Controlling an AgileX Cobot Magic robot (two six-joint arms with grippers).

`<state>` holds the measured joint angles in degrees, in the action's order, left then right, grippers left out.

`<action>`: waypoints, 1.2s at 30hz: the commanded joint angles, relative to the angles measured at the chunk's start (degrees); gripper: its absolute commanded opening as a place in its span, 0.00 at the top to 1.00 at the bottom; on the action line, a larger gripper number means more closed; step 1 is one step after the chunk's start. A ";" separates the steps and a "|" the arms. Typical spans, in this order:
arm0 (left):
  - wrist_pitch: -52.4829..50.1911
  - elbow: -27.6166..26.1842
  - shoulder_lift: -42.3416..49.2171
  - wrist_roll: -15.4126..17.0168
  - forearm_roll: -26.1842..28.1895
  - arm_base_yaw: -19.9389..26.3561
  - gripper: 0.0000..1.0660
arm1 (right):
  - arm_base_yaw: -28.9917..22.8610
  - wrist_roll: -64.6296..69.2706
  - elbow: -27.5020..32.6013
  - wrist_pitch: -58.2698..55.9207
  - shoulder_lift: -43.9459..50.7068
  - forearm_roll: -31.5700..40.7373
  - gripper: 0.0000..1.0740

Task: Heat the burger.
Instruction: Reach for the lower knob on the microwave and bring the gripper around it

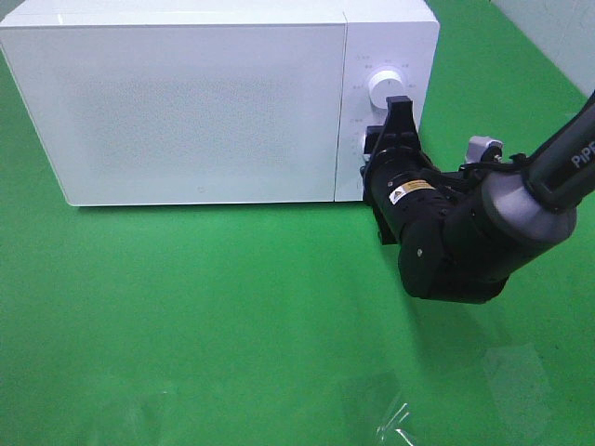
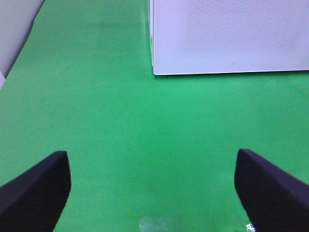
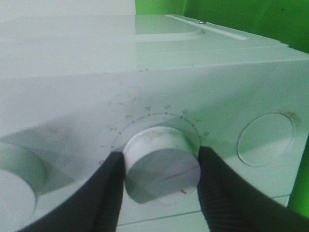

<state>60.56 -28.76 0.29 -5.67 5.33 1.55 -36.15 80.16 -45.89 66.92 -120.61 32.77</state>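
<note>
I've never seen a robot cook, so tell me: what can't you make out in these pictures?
- Burger: in no view; the shut microwave would hide anything inside.
- Lower dial: high view, covered by the right gripper.
- Dial numbers: right wrist view, blurred.
- Left gripper: outside the high view; left wrist view's edge cuts its fingers.

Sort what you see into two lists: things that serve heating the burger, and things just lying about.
Serving the job: microwave, door shut; lower dial, gripped by the right pincer. The burger is out of sight.
Lying about: clear plastic scrap on the green table; upper dial, untouched; left pincer, open, holding nothing.
</note>
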 commanded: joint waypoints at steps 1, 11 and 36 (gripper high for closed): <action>-0.80 0.11 1.26 -0.06 0.34 0.23 0.21 | -0.63 1.09 -2.86 3.38 1.09 -14.50 1.00; -0.80 0.11 1.26 -0.06 0.34 0.23 0.21 | -0.63 1.03 -2.86 2.98 1.09 -12.03 0.98; -0.80 0.11 1.26 -0.06 0.34 0.23 0.21 | -2.23 -5.61 -2.01 -4.24 3.61 3.72 0.41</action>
<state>60.56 -28.76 0.29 -5.67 5.33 1.55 -37.87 75.63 -47.38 61.13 -117.97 37.93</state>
